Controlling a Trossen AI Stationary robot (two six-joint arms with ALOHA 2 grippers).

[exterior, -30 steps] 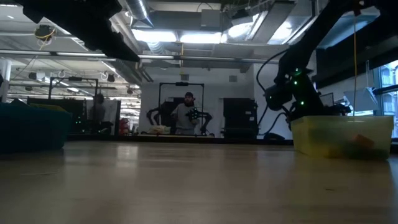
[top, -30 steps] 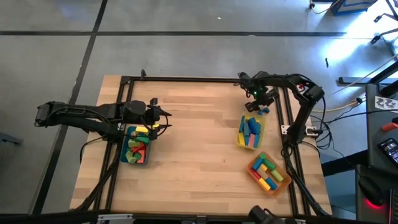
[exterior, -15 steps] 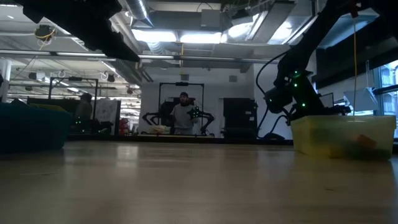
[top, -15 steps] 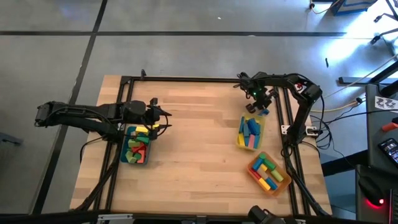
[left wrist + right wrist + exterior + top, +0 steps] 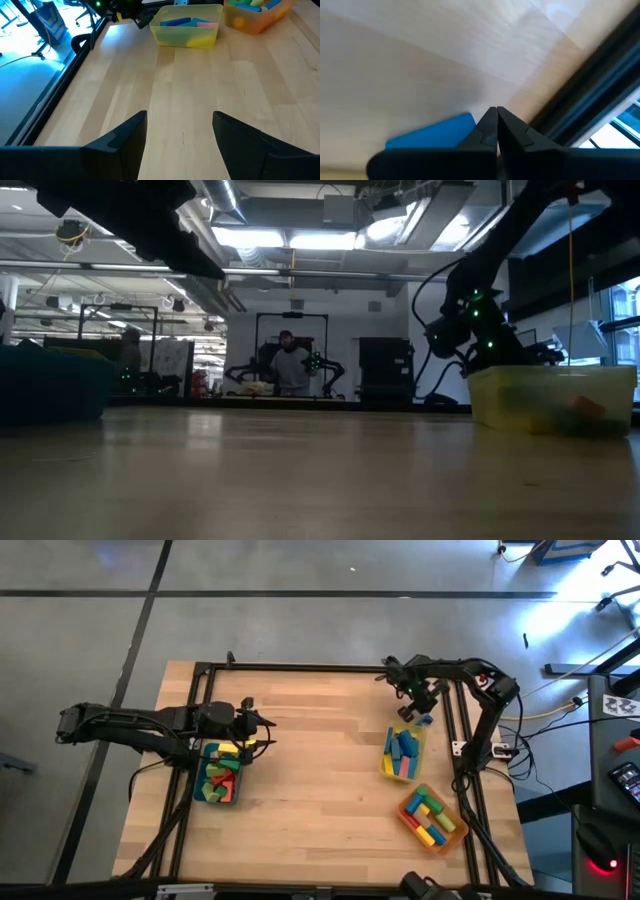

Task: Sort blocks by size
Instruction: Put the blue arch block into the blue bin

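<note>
Colored blocks fill three trays: the teal tray at the left, the yellow tray at the right, and the orange tray near the right front. One blue block lies flat on the table just beyond the yellow tray's far end. My right gripper is down beside it, shut with nothing between its fingers. My left gripper hovers open over the teal tray's far end, pointing toward the table's right. My right gripper's shut fingers stand at one end of the blue block, coming down at a slant from above. That end is hidden behind the finger, so I cannot tell whether the finger touches it. The block lies flat on the wood.
A black metal frame runs along the table's edges, close behind the right gripper. Bare wood lies across the table's middle between the trays. A person stands in the room far behind the table.
</note>
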